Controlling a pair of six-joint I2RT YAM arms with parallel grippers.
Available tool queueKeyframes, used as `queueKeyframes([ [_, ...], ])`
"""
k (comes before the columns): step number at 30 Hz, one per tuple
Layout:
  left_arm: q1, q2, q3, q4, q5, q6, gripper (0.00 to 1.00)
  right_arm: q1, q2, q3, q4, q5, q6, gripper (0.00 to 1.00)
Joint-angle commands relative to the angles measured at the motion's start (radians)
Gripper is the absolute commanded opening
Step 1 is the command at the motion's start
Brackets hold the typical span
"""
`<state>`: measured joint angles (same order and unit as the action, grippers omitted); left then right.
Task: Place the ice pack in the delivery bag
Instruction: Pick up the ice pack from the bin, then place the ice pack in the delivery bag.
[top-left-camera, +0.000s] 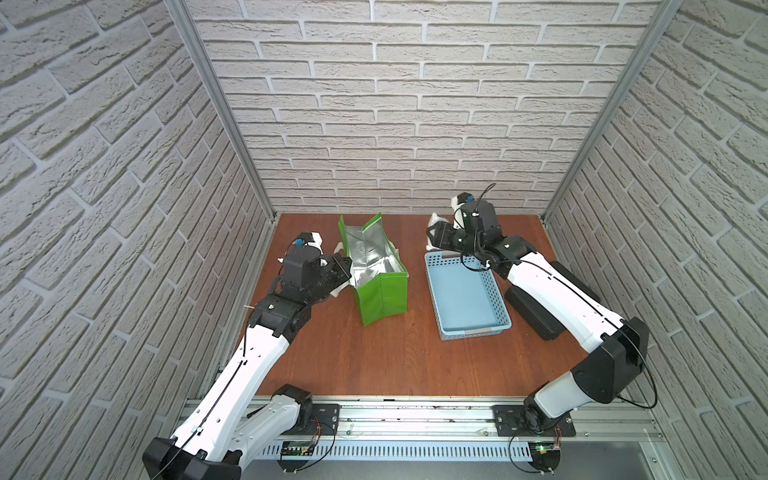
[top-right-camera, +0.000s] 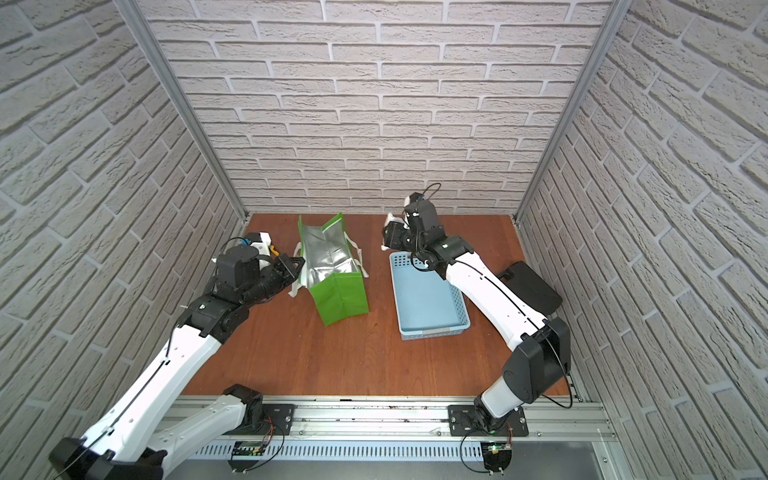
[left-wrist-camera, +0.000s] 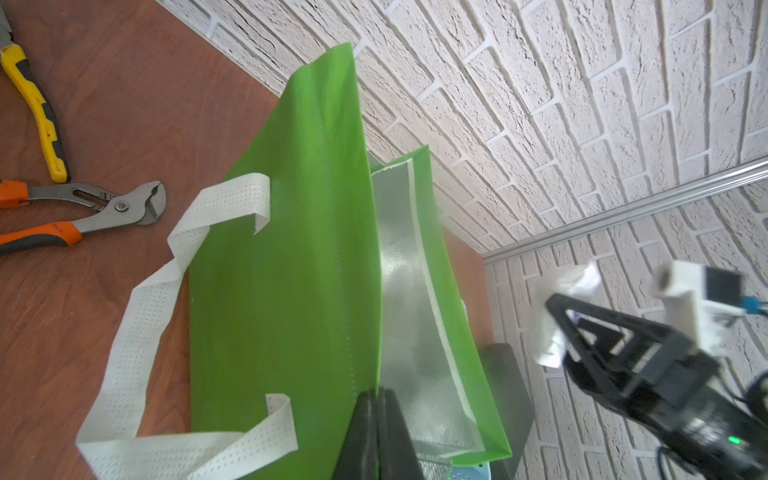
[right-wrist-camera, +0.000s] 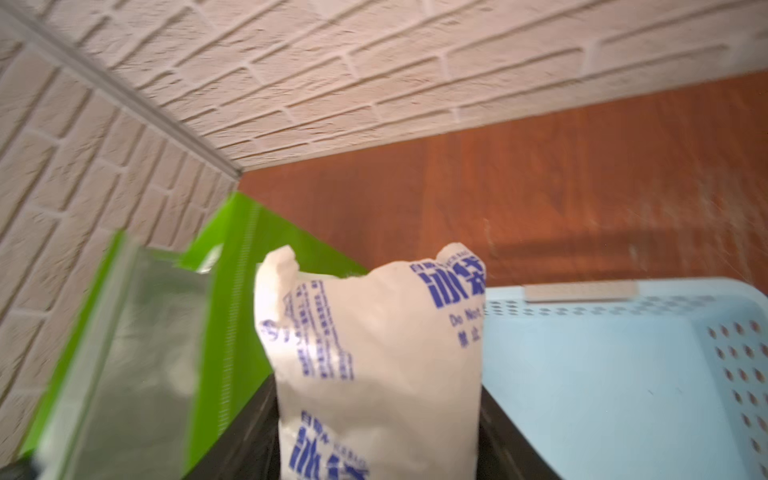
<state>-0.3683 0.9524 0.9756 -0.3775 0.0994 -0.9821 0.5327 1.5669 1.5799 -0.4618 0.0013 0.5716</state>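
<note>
Now left end effector (left-wrist-camera: 377, 399) is clamping bag (top-left-camera: 384, 297) rim, mouth gaping; right end effector (top-left-camera: 434, 232) is gripping ice pack (right-wrist-camera: 374, 353) near basket (top-left-camera: 473, 330) corner, pack mostly hidden overhead.

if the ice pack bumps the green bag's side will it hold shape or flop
Probably floppy: the delivery bag has thin walls that crease and bow. It likely sags without the left gripper pinching its rim. It looks empty, so a bump may slide it.
</note>
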Motion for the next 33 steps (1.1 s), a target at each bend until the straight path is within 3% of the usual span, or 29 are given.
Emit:
queueKeyframes([
  [1, -0.010, 0.001, 0.032, 0.066, 0.002, -0.003, 0.00, 0.100, 0.047, 0.120, -0.001, -0.038, -0.079, 0.25],
  [8, -0.019, 0.001, 0.029, 0.062, -0.009, -0.007, 0.00, 0.240, 0.212, 0.329, -0.047, -0.037, -0.136, 0.25],
  [14, -0.021, -0.005, 0.023, 0.060, -0.017, -0.007, 0.00, 0.271, 0.321, 0.413, -0.097, -0.016, -0.150, 0.30],
  [22, -0.023, -0.008, 0.023, 0.045, -0.021, 0.003, 0.00, 0.273, 0.321, 0.425, -0.150, 0.076, -0.218, 0.79],
  [24, -0.024, -0.009, 0.022, 0.043, -0.019, 0.003, 0.00, 0.271, 0.297, 0.412, -0.153, 0.096, -0.237, 0.87],
  [26, -0.024, -0.010, 0.021, 0.043, -0.018, 0.003, 0.00, 0.270, 0.267, 0.396, -0.160, 0.125, -0.259, 0.93],
  [33, -0.024, -0.008, 0.042, 0.015, -0.001, 0.018, 0.00, 0.240, 0.124, 0.296, -0.165, 0.161, -0.340, 0.94],
])
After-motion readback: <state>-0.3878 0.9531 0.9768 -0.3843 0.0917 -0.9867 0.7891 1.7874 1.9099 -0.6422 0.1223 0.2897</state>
